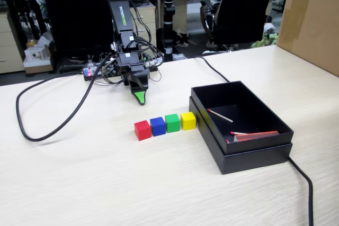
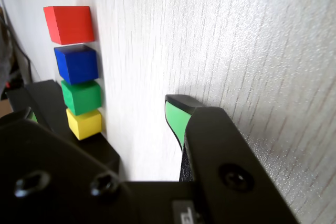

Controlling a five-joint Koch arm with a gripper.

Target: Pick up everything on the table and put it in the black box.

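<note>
Fixed view shows four small solid cubes with crisp edges in a row on the light beige wood-grain table (image 1: 79, 183): red cube (image 1: 142, 129), blue cube (image 1: 158, 126), green cube (image 1: 172, 123), yellow cube (image 1: 188, 120), neighbours touching or nearly so. At three o'clock of the yellow one sits the shallow matte black cardboard box (image 1: 249, 152), holding thin red-tipped sticks (image 1: 220, 115). At twelve o'clock of the row hangs the black green-tipped gripper (image 1: 140, 98); its jaws are parted.
</note>
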